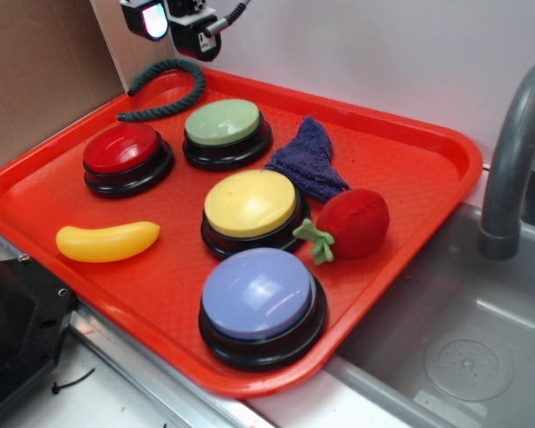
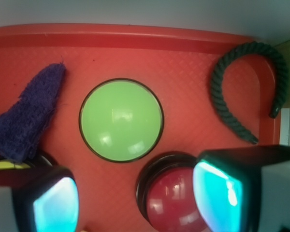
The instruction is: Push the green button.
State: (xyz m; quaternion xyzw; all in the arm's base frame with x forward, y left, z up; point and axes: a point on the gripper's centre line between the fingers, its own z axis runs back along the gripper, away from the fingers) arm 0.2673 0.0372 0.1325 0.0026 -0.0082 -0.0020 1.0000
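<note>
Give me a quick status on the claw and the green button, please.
Claw open, empty, high above the tray. Green button unpressed, in plain view below. Rope and blue cloth beside it, nothing covering it.

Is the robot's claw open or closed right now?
Open. In the wrist view the gripper has its two fingers far apart, and the green button shows between them, untouched.
</note>
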